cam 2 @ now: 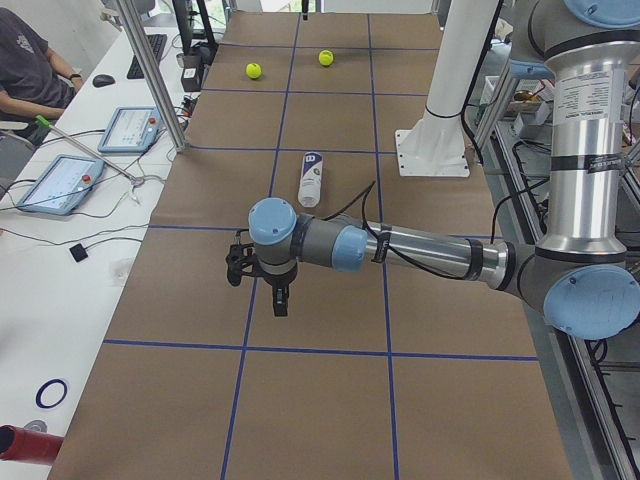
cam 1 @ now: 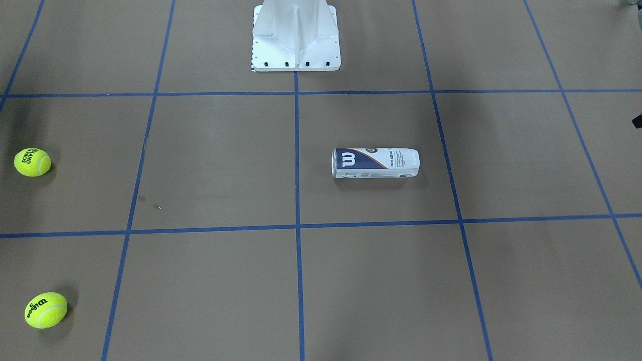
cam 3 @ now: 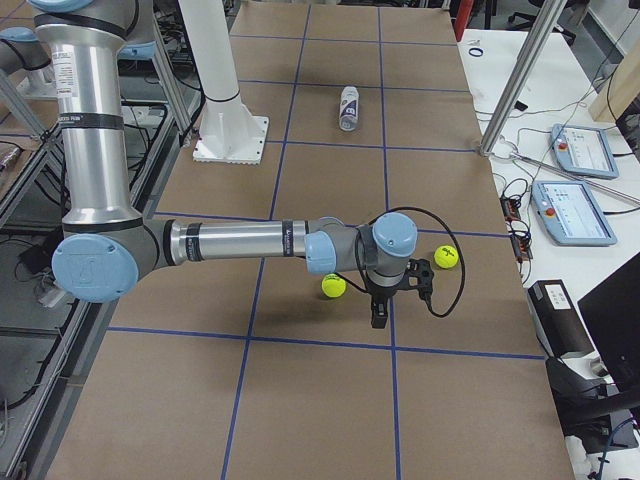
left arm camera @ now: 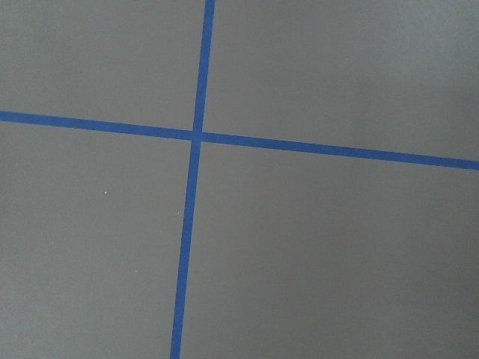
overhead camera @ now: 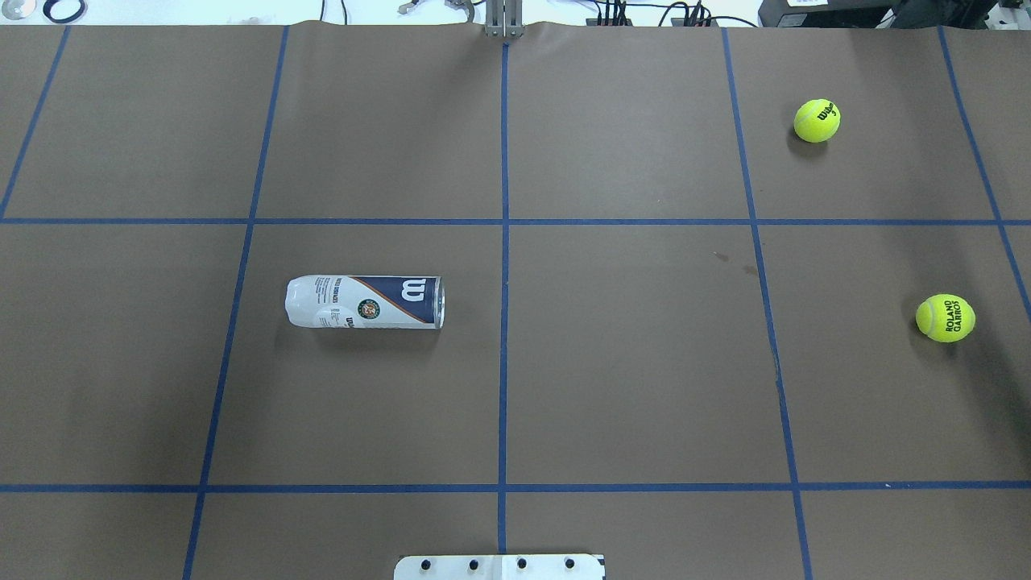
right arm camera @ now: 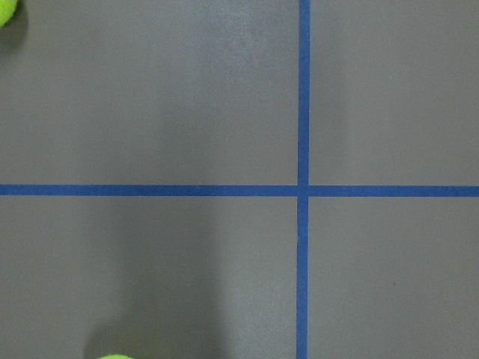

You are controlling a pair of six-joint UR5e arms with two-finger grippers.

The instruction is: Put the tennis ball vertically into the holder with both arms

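The holder lies on its side on the brown table, with its silver rim toward the centre line; it also shows in the front view and both side views. Two yellow tennis balls rest on the robot's right side, apart from the holder. The left gripper hangs over the table's left half, a short way from the holder. The right gripper hangs close to the two balls. Both grippers are open. Ball edges show in the right wrist view.
The white pedestal base stands at the robot's edge of the table, centre. Blue tape lines grid the brown surface. Operator desks with tablets and a seated person border the far side, with metal posts.
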